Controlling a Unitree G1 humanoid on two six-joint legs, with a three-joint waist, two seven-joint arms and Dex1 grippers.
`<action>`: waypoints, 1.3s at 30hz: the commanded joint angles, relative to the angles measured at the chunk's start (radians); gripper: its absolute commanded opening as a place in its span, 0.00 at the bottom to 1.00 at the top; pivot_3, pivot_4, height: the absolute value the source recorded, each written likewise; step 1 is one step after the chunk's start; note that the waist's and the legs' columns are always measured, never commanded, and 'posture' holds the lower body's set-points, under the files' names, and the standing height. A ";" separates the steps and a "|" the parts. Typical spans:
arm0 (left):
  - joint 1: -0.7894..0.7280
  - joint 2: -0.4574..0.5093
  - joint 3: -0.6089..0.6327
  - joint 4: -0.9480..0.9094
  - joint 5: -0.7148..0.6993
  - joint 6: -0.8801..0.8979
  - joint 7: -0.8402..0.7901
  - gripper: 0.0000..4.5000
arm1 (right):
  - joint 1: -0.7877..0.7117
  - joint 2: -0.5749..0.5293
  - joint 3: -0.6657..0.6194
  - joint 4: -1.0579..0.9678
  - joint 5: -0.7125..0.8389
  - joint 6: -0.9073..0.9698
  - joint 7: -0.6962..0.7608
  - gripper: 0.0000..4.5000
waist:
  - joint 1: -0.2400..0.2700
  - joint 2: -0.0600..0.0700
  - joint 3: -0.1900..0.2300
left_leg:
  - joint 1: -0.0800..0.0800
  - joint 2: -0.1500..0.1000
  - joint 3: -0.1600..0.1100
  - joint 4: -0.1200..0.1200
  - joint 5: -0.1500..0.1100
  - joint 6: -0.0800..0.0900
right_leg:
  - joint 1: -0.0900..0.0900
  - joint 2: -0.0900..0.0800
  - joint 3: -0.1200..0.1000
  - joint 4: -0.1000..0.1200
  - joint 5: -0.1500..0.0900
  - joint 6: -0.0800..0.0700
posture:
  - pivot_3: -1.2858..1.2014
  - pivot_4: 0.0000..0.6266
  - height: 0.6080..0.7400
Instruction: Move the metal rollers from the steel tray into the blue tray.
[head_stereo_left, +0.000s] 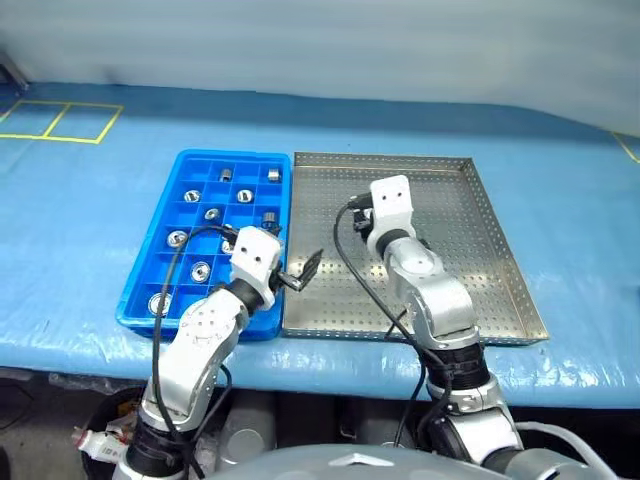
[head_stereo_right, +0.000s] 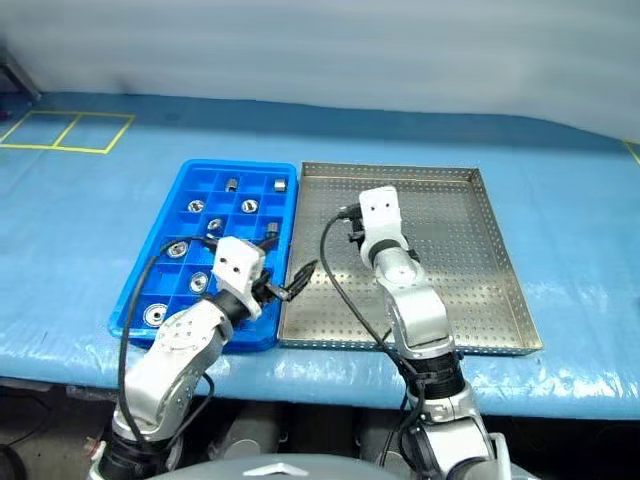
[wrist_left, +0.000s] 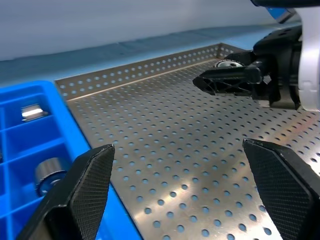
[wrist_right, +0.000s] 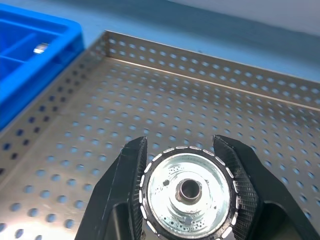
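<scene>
Jaws on the left gripper (wrist_left: 180, 195) stand wide apart with nothing between them, hovering over the seam where the bright blue plastic compartment tray (head_stereo_left: 160, 295) meets the silvery perforated steel tray (head_stereo_left: 500, 250). The blue tray lies on the left of the blue-covered table (head_stereo_left: 80, 230), its long side touching the steel tray's left rim. About ten small shiny metal rollers (head_stereo_left: 192, 197) sit singly in its square compartments, some flanged and lying flat, some plain short cylinders toward the far end. A black cable (head_stereo_left: 175, 265) loops from the left arm over the near compartments. On the right, the steel tray's perforated floor shows bare around the arm. The right gripper (wrist_right: 187, 192) hangs over the steel tray's middle, its two black fingers closed on one flanged silver roller (wrist_right: 187, 195). That roller faces the wrist camera: a bright round disc with a notched rim and a small central hole, held above the tray floor. Yellow tape lines (head_stereo_left: 60, 120) mark the far left of the table.
</scene>
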 joint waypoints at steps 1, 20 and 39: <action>0.027 0.004 0.043 -0.082 -0.006 -0.015 0.018 1.00 | -0.048 0.000 0.041 -0.032 -0.004 0.004 0.047 0.39 | 0.015 0.000 0.000 | 0.000 0.000 -0.001 0.000 0.000 0.000 | 0.000 0.000 -0.001 0.000 0.000 0.000 | 0.66 0.24 1.00; 0.298 0.055 0.203 -0.278 -0.099 -0.007 0.006 1.00 | -0.077 0.006 0.239 -0.015 0.017 -0.019 0.287 0.39 | 0.169 0.001 0.001 | -0.003 0.001 0.000 0.000 -0.001 -0.002 | -0.004 -0.001 -0.003 -0.001 -0.002 -0.002 | 0.73 0.24 1.00; 0.274 0.094 0.181 -0.218 -0.124 -0.018 -0.049 1.00 | 0.134 -0.070 0.178 -0.236 0.090 0.159 0.324 0.61 | 0.296 0.000 0.000 | -0.014 0.001 0.001 0.002 -0.002 -0.004 | -0.014 -0.001 -0.005 -0.001 -0.001 -0.001 | 0.70 0.24 1.00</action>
